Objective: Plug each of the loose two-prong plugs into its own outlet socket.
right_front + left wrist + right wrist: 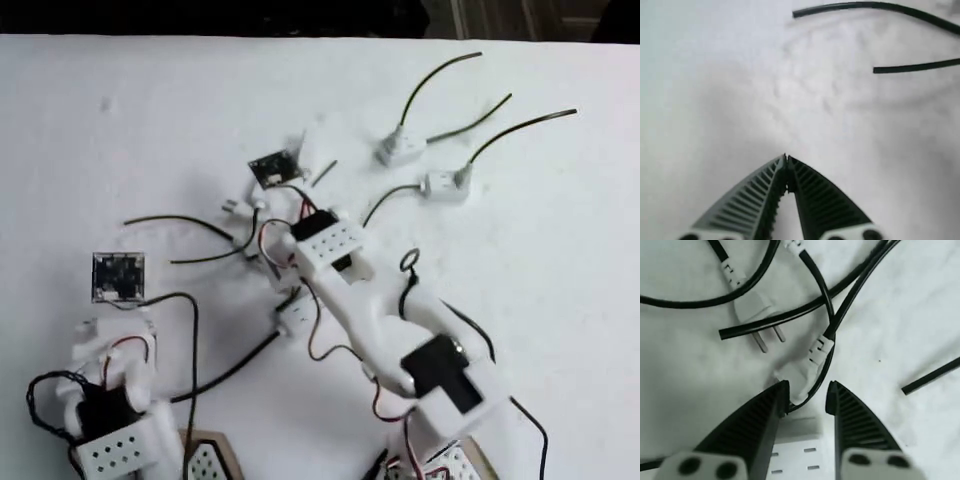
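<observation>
One loose plug (pixel 754 307), one other plug (pixel 798 376) (between parted right pincer (pixel 806 390)), left pincer (pixel 786 162) clenched empty.

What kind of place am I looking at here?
Probably a robotics test bench: a left arm and a right arm with exposed wiring sit at a white table, with a loose two-prong plug and an outlet socket.

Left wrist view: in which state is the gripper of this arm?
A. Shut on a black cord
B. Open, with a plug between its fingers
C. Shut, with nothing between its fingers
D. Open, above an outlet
C: the fingertips of the left gripper meet with nothing held between them, over a bare part of the table.
</observation>
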Tool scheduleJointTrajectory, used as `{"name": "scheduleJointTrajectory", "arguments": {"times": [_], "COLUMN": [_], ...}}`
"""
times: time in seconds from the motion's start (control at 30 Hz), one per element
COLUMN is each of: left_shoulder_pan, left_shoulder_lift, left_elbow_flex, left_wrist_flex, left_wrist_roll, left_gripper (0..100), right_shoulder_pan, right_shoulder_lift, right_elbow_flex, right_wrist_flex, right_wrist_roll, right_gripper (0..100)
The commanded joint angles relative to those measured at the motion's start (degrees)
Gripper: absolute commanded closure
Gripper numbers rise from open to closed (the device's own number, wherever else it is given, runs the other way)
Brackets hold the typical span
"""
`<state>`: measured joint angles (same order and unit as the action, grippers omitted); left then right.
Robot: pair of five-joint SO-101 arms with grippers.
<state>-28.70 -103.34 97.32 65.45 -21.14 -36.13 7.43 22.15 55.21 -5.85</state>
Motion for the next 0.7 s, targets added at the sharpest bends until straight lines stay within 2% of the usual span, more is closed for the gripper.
{"name": "scheduleJointTrajectory", "arguments": {"times": [0.0, 0.23, 0.67], "left_shoulder_pan": [-1.2, -1.2, -1.2], "left_shoulder_lift": [-0.6, -0.6, -0.6], "left_elbow_flex": [-0.3, -0.3, -0.3], "left_wrist_flex": [-2.1, -2.0, -0.9], "left_wrist_roll": [0.4, 0.7, 0.8], "left_gripper": [98, 98, 98], "right_shoulder_pan": [-0.4, -0.5, -1.5], "right_shoulder_lift": [1.5, 3.0, 10.5], "right_elbow_flex": [-4.0, -5.9, -10.5], "right_wrist_flex": [0.5, 0.6, 1.1], "right_wrist_roll": [-0.4, -3.1, -3.3], "right_gripper": [87.2, 87.2, 87.8]}}
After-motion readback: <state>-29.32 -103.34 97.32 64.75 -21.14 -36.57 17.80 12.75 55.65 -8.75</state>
